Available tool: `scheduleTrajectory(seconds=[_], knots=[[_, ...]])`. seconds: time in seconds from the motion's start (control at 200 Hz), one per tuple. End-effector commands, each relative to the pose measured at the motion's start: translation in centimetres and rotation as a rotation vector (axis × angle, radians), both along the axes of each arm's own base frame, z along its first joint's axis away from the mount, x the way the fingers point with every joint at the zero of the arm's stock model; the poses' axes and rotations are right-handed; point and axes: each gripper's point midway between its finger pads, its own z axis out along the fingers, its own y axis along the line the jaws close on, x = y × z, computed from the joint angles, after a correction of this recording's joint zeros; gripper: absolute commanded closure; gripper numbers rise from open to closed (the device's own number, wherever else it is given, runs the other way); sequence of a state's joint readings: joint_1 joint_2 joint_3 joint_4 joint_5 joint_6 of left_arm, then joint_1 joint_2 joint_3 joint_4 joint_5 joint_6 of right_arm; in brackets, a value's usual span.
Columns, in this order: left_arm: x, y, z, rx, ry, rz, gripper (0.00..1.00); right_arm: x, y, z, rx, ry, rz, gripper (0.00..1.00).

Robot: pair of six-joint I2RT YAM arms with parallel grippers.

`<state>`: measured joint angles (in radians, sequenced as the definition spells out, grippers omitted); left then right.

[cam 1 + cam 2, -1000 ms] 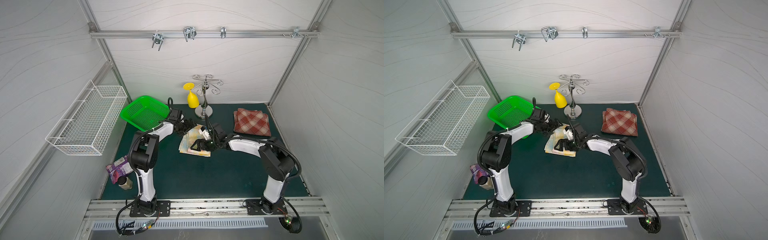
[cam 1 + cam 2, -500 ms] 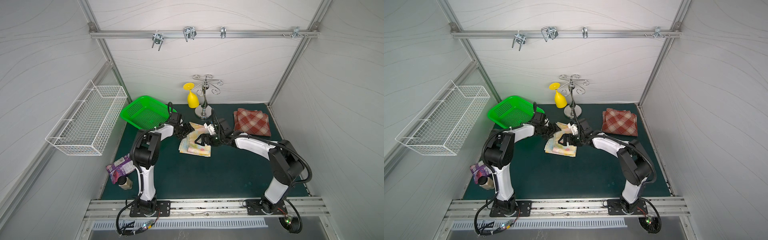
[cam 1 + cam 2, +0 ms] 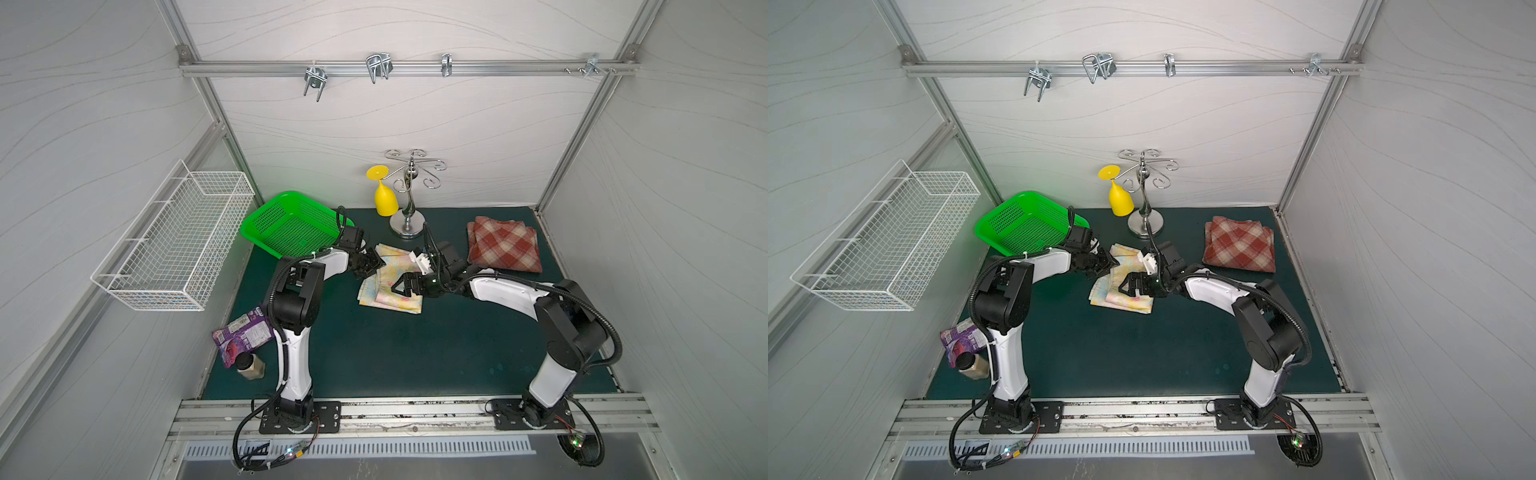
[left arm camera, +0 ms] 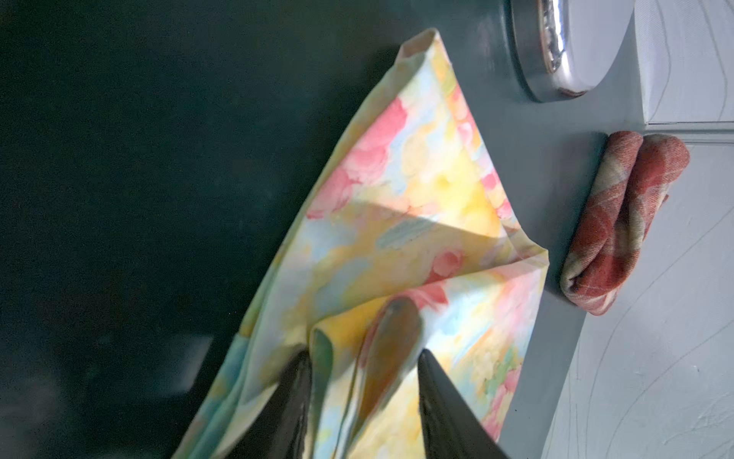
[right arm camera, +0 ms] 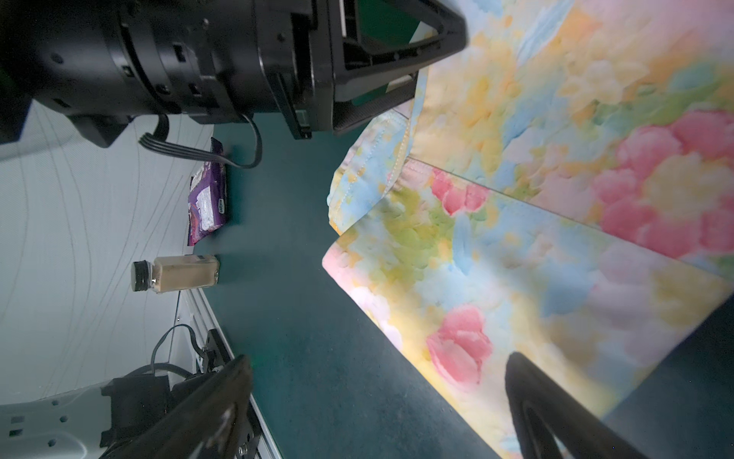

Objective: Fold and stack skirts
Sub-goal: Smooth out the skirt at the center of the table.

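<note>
The floral skirt [image 3: 390, 286] is seen lying on the green mat [image 3: 415, 353] just in front of the chrome stand [image 3: 409, 199], on the side towards the arm bases, loosely folded with several layers overlapping and one corner turned towards the stand's base. The plaid skirt [image 3: 503, 245] is found to the right of the stand, well apart from the floral one, folded into a thick squarish bundle; in the left wrist view its doubled edge [image 4: 623, 222] is shown rolled over on itself. The left gripper [image 3: 368, 266] is placed at the floral skirt's left edge, in front of the stand and to its left. In the left wrist view [image 4: 363, 357] its jaws are seen partly closed, with a raised fold of the floral cloth [image 4: 417, 198] standing between them; whether the fold is actually pinched cannot be told, since the fingertips are blurred there. The right gripper [image 3: 405, 286] is held at the skirt's near right corner, in front of the stand, and in the right wrist view [image 5: 377, 381] its jaws are shown spread wide with nothing gripped, a corner of the cloth [image 5: 516, 258] lying below them. A green basket [image 3: 291, 224] is set to the left of the stand, and a yellow cup [image 3: 384, 199] is hung upside down from it.
</note>
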<state>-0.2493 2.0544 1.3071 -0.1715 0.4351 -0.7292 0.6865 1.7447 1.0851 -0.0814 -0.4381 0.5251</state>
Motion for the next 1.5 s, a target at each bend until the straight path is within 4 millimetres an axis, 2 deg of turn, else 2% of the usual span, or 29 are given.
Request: scheduleTrajectory(seconds=[0.0,0.215,0.305,0.34,0.365,0.44,0.57,0.826,1.106,1.376,1.496], knots=[[0.6,-0.2,-1.3,0.005,0.013,-0.005,0.61,0.2,-0.1,-1.4,-0.01,0.017,-0.006,0.01],[0.6,-0.4,-1.6,-0.002,0.019,-0.012,0.76,0.0,-0.2,-3.3,-0.018,0.055,-0.018,0.01],[0.5,-0.4,-1.5,-0.002,0.018,-0.016,0.78,0.0,-0.2,-3.8,-0.027,0.058,-0.019,0.01],[0.5,-0.4,-1.5,0.0,0.016,-0.018,0.79,0.0,-0.2,-3.9,-0.028,0.062,-0.019,0.01],[0.5,-0.4,-1.5,0.0,0.016,-0.018,0.85,0.0,-0.2,-4.0,-0.028,0.062,-0.019,0.01],[0.5,-0.4,-1.4,-0.002,0.013,-0.018,0.88,0.0,0.0,-4.0,-0.023,0.065,-0.018,0.01],[0.7,-0.8,-1.0,-0.013,0.0,-0.021,1.0,-0.1,0.3,-3.8,-0.024,0.061,-0.012,0.01],[1.3,-1.8,0.5,-0.05,-0.028,-0.037,1.0,0.3,0.9,-1.9,-0.01,0.033,-0.009,0.01],[2.5,-2.4,4.1,-0.088,-0.098,-0.041,1.0,1.1,1.6,-0.3,0.009,0.012,-0.007,0.01],[3.4,-3.0,5.3,-0.115,-0.13,-0.038,1.0,1.5,2.1,-0.4,0.01,0.018,-0.005,0.01],[4.0,-3.1,4.5,-0.111,-0.117,-0.037,1.0,1.5,2.3,-0.6,0.011,0.024,-0.003,0.01]])
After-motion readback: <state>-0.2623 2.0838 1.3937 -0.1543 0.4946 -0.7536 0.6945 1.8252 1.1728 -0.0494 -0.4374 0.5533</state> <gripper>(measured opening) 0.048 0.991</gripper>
